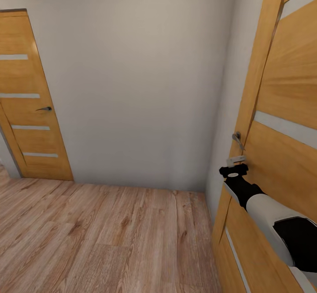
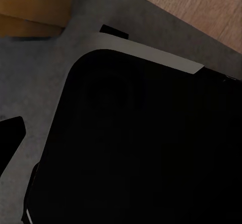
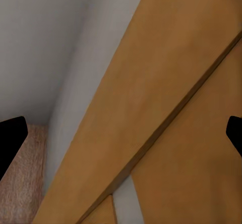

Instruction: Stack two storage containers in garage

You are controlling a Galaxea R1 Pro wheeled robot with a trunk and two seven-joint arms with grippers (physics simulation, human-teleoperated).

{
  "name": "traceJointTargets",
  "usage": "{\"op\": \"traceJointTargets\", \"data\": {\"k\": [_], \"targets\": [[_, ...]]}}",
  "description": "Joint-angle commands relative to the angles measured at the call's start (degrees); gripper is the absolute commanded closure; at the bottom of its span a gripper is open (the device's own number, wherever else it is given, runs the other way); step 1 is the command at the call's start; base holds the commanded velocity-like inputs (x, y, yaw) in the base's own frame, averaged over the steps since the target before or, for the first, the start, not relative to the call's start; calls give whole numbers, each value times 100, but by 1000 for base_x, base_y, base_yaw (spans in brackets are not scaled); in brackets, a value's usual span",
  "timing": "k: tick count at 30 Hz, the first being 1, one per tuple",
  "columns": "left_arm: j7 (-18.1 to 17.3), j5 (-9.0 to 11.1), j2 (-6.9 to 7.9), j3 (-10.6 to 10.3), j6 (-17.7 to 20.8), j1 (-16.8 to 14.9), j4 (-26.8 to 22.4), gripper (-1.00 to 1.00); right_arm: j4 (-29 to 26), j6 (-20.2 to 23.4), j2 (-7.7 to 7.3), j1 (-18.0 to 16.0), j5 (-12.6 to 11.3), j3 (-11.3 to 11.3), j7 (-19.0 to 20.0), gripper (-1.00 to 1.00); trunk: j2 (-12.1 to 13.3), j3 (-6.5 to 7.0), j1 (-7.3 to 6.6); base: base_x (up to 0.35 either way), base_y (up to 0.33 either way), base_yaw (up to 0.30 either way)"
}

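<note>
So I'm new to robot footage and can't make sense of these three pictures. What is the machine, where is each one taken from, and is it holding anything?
It is a simulated wheeled robot with two arms. The big picture comes from its head camera, looking down a hallway with a pale wood plank floor and a plain grey-white wall. The white-and-black right arm reaches toward the metal lever handle of the near orange wooden door; a second such door stands closed at the far left.

The other two pictures come from cameras at the wrists. The right wrist one shows the right gripper open and empty, with the door close in front. The left wrist one looks onto a dark rounded part of the robot's body.
</note>
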Motion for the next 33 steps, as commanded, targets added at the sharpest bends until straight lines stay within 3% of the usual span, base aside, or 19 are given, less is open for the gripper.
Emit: {"op": "traceJointTargets", "data": {"k": [1, 5, 6, 8, 9, 10, 12, 14, 15, 17, 21, 22, 23, 27, 28, 30, 33], "targets": [[-1, 19, -1, 9, -11, 1, -5, -100, -8, 72, -301, -2, 37, -5, -57, -100, -3, -6, 0, 0, 0, 0], [1, 19, -1, 9, -11, 1, -4, -100, -8, 95, -219, -2, 32, -5, -44, -100, -3, -6, 0, 0, 0, 0], [1, 19, -1, 11, -11, 1, -3, -100, -8, 98, -119, -2, 26, -7, -24, -100, -3, -6, 0, 0, 0, 0], [0, 19, -1, 10, -11, 1, -4, -100, 1, 97, 233, -2, 14, -8, 7, -100, -3, -6, 0, 0, 0, 0], [-2, 18, -1, 9, -11, 1, -5, -100, 110, 84, 839, -2, 7, -8, 58, -100, -3, -6, 0, 0, 0, 0], [-1, 16, -1, 8, -11, 1, -5, -100, 295, 72, 1097, -2, 10, -6, 92, -100, -3, -6, 0, 0, 0, 0], [-1, 13, -1, 4, -11, 1, -4, -100, 646, 35, 1379, -2, 19, -2, 193, -100, -3, -6, 0, 0, 0, 0], [0, 12, -1, 2, -11, 1, -4, -100, 973, -76, 1537, -2, 20, 0, 424, -100, -3, -6, 0, 0, 0, 0], [-1, 12, -1, 2, -11, 1, -5, -100, 1065, -114, 1570, -2, 19, 0, 536, -100, -3, -6, 0, 0, 0, 0], [-1, 11, -1, 1, -11, 1, -5, -100, 1365, -192, 1631, -6, -2, -6, 1127, -100, -3, -6, 0, 0, 0, 0], [-3, 11, -1, 0, -11, 1, -5, -100, 1555, -77, 1544, -5, -44, -3, 2035, -100, -3, -6, 0, 0, 0, 0], [-3, 11, -1, 2, -11, 1, -5, -100, 1597, 113, 1215, 252, -53, 2, 2391, -100, -3, -6, 0, 0, 0, 0], [-3, 11, -1, 6, -11, 1, -5, -100, 1606, 175, 1021, 509, -55, 4, 2523, -100, -3, -6, 0, 0, 0, 0], [-4, 28, -1, 21, -11, 1, -8, -100, 1614, 207, 456, 2334, -15, 19, 2776, -100, -3, -6, 0, 0, 0, 0], [-4, 30, -1, 22, -11, 1, -11, -100, 1615, 192, 405, 2568, -6, 26, 2778, -100, -3, -6, 0, 0, 0, 0], [-2, 33, -1, 24, -11, 1, -18, -100, 1615, 34, 215, 3444, 12, 41, 2781, -100, -3, -6, 0, 0, 0, 0], [2, 40, -1, 32, -11, 1, -36, -100, 1617, -278, 115, 4125, 12, 50, 2779, -100, -3, -6, 0, 0, 0, 0]]}}
